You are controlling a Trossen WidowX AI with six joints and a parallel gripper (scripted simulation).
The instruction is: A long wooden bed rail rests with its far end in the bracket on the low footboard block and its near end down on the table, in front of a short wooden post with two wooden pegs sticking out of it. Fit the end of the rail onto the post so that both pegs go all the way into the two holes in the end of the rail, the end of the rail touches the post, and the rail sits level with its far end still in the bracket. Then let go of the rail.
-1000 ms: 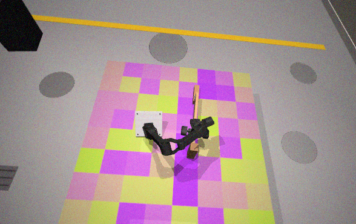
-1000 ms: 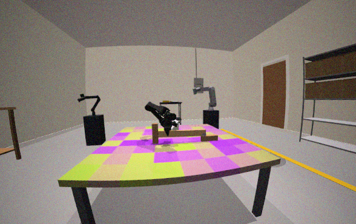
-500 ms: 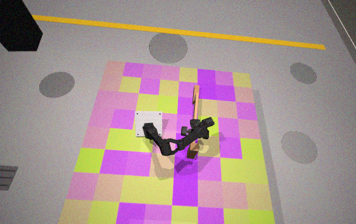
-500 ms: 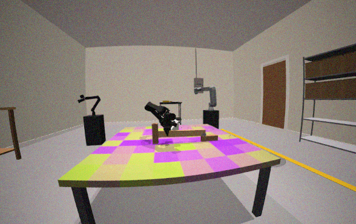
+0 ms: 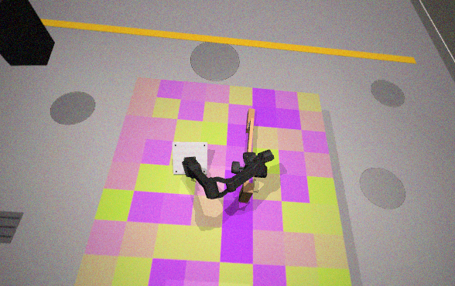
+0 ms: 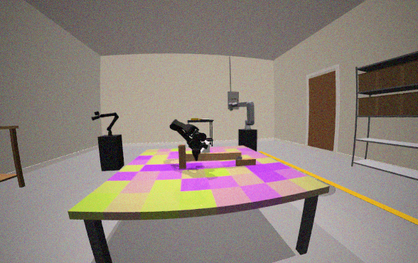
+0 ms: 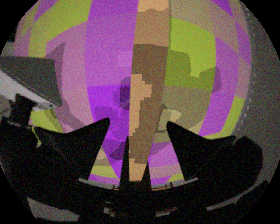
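The wooden rail (image 5: 251,135) (image 6: 219,156) (image 7: 151,65) looks level in the exterior view. Its far end is at the bracket (image 6: 239,158) on the low footboard block (image 6: 247,162). Its near end meets the wooden post (image 5: 245,196) (image 6: 182,156) with no gap that I can see. No peg shows; whether both are fully inside the holes cannot be seen directly. My gripper (image 6: 196,158) (image 7: 139,123) is open, its fingers spread on either side of the rail close to the post, with space beside the rail in the wrist view. In the top view the arm hides the fingertips.
The white base plate (image 5: 183,151) of my arm stands on the chequered table (image 5: 237,243) (image 6: 161,199), to the left of the rail in the top view. The arm reaches across from it above the rail. Other robots, a shelf and a workbench stand away from the table.
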